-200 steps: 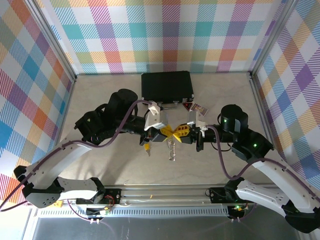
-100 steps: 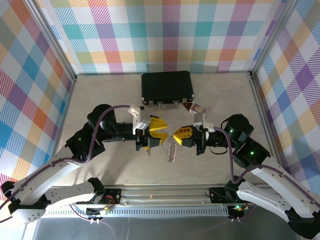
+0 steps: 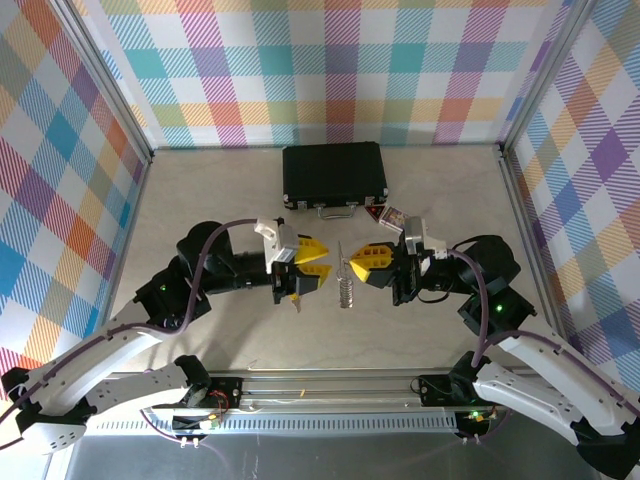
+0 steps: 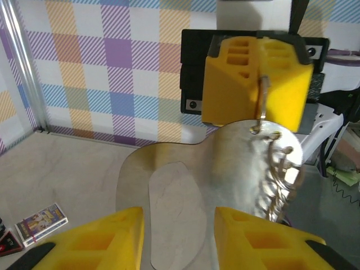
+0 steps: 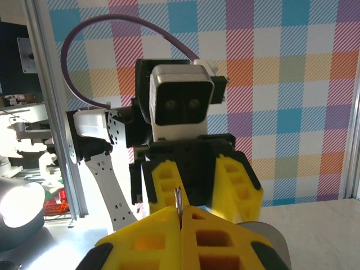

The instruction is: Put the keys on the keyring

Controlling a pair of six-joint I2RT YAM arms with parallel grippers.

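key [image 3: 296,297] looks to be lying on the table just below the left gripper [image 3: 312,266]. It's too small from above to tell its orientation or whether a fingertip touches it. keyring [image 3: 345,284] hangs in the gap between the two grippers, a flat metal plate with small rings dangling from the right gripper [image 3: 358,268]. The right gripper's yellow fingers are pressed together on the ring's top end, and the left wrist view has the rest of the plate hanging free under them. Left jaws stand apart with nothing between them, so I'd read the step in hand as fetching the key. To do it well, drop the left straight down and come in low, since the key lies flat and will likely skid if nudged sideways. Pinch the yellow head by its edges so the hole stays uncovered; I can't make out the hole from here. Then lift it level with the ring's loose end, not the pinched end. Right should hold dead steady, because that ring hangs free and any jog would set it swaying. black case [image 3: 333,175] and the small card box [image 3: 395,214] sit well back, no obstacle.
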